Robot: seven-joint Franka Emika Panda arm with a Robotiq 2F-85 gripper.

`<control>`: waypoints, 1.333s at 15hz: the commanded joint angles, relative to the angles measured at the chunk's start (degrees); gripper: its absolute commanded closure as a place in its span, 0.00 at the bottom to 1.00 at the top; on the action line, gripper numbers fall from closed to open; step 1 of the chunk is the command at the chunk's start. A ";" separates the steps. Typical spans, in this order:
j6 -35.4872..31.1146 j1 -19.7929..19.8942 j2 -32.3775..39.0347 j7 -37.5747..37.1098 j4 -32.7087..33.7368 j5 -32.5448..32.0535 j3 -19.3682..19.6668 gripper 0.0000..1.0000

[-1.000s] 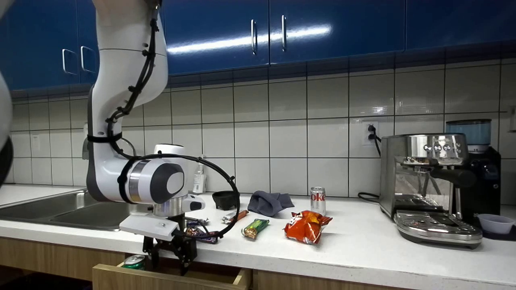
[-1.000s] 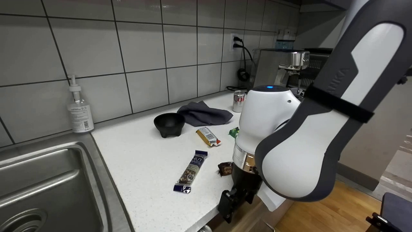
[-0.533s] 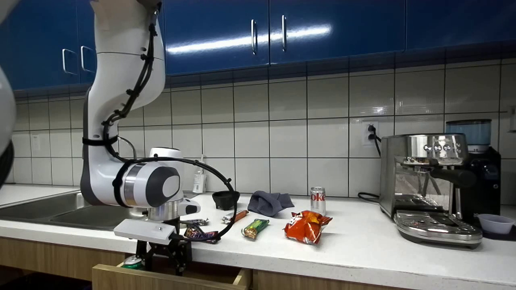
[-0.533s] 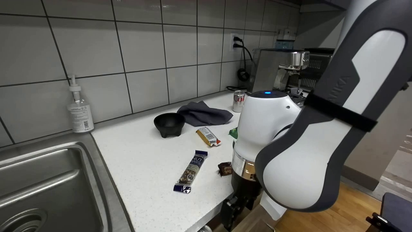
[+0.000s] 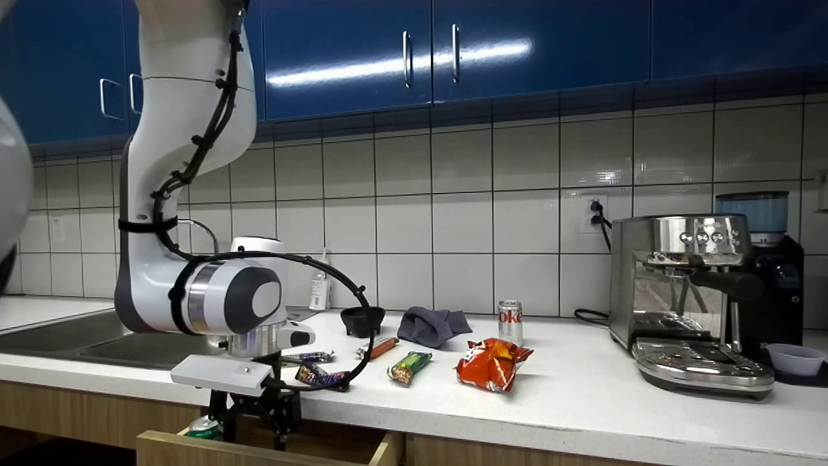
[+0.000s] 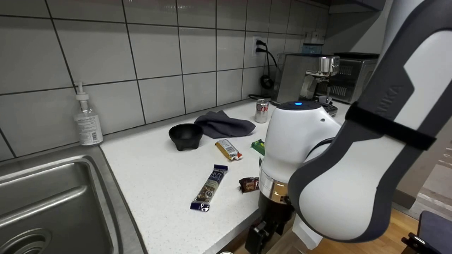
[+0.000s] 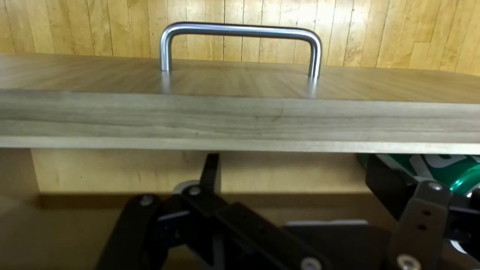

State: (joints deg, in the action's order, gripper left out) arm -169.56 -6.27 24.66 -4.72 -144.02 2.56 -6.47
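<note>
My gripper [image 7: 296, 172] points down into an open wooden drawer [image 7: 240, 120]. Its fingers are spread wide with nothing between them. In an exterior view the gripper [image 5: 254, 439] is below the counter edge, behind the drawer front [image 5: 187, 453]. The fingertips are close against the inside of the front panel; whether they touch it is hard to tell. A green can [image 7: 442, 167] lies in the drawer beside the right finger, partly hidden by it. The can [image 5: 204, 430] also shows at the drawer's left end in an exterior view. A metal handle [image 7: 240, 30] is on the drawer's outer face.
Wrapped bars such as a nut bar [image 6: 209, 188], an orange chip bag [image 5: 493, 366], a silver can [image 5: 510, 322], a grey cloth [image 6: 224, 124] and a black bowl [image 6: 186, 137] are on the white counter. A sink [image 6: 46, 211] and coffee machine [image 5: 679, 291] flank them.
My gripper has moved outward and slightly down, staying open. The drawer front has come out a little further, and the green can has shifted with it. The counter items have not moved.
</note>
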 commanded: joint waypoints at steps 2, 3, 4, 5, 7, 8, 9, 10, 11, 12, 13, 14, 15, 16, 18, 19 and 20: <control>2.09 -5.10 -4.09 -4.91 -5.06 -0.72 3.88 0.00; 2.15 -5.98 -4.31 -5.99 -5.50 -0.72 4.63 0.00; 2.39 -6.77 -4.50 -7.08 -5.86 -0.70 5.32 0.00; 2.50 -7.66 -4.60 -8.21 -6.22 -0.78 6.09 0.00; 2.54 -8.96 -4.62 -9.66 -6.93 -0.69 7.04 0.00; 2.67 -9.56 -4.60 -10.30 -7.17 -0.64 7.48 0.00; 2.79 -10.03 -4.47 -10.97 -7.37 -0.49 7.70 0.00; 2.77 -10.45 -4.37 -11.61 -7.72 -0.38 7.95 0.00; 2.94 -10.73 -4.42 -12.12 -7.94 -0.30 8.11 0.00; 3.09 -11.00 -4.29 -12.59 -8.11 -0.20 8.22 0.00; 3.30 -11.02 -4.25 -12.94 -8.36 -0.02 8.09 0.00; 3.64 -11.10 -4.19 -13.38 -8.53 0.16 7.93 0.00; 3.94 -11.14 -4.21 -13.71 -8.74 0.22 7.80 0.00; 4.28 -11.20 -4.23 -14.06 -8.91 0.32 7.63 0.00; 5.06 -10.93 -4.27 -14.34 -9.33 0.67 6.92 0.00; 5.46 -10.73 -4.30 -14.33 -9.52 0.83 6.52 0.00; 6.03 -10.87 -4.31 -14.60 -9.69 0.75 6.45 0.00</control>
State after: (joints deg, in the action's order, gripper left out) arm -166.89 -16.70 22.43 -17.31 -151.39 2.64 0.69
